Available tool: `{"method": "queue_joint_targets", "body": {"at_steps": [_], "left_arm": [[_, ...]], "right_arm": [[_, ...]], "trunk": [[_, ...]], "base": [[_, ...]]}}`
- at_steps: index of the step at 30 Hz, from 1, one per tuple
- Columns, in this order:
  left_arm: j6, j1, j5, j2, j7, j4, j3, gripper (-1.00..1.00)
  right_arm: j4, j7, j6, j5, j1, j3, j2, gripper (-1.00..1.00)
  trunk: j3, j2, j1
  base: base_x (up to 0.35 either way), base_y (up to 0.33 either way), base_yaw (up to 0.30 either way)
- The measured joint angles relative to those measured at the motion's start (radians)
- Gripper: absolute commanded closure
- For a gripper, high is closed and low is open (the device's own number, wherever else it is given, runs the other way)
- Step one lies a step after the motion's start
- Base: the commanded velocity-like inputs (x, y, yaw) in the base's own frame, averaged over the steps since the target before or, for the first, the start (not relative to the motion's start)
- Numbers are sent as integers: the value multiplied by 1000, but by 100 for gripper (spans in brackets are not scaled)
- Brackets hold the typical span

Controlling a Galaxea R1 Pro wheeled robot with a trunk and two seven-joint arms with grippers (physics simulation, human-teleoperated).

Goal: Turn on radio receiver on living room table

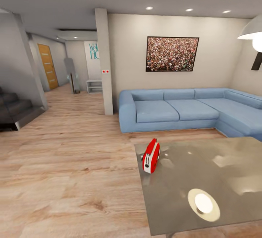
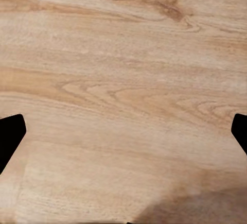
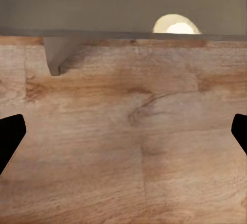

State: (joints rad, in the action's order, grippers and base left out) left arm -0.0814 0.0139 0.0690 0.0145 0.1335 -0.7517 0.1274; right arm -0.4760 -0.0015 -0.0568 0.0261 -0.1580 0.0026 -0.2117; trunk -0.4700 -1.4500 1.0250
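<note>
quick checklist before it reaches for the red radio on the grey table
1. Small upright red radio receiver standing on the glossy grey table, near its far left corner: ok.
2. Radio within arm's reach: cannot tell, probably not yet.
3. Left gripper open, nothing held, over the light wood plank floor: ok.
4. Right gripper open, facing the table edge: ok.
5. Radio already switched on: cannot tell.
6. Tabletop beside the radio free of obstacles: ok.

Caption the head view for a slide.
Red radio receiver upright near the glossy table's corner, blue sofa behind.
</note>
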Motion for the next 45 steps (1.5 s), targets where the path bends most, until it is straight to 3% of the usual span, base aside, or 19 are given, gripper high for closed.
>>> {"method": "queue_joint_targets", "body": {"at_steps": [10,45], "left_arm": [[0,0,0,1,0,0,1,-100],[0,0,0,1,0,0,1,-100]], "right_arm": [[0,0,0,0,0,0,0,-100],[0,0,0,0,0,0,0,-100]], "trunk": [[0,0,0],[0,0,0]], "base": [[33,98,58],[133,265,-260]]}}
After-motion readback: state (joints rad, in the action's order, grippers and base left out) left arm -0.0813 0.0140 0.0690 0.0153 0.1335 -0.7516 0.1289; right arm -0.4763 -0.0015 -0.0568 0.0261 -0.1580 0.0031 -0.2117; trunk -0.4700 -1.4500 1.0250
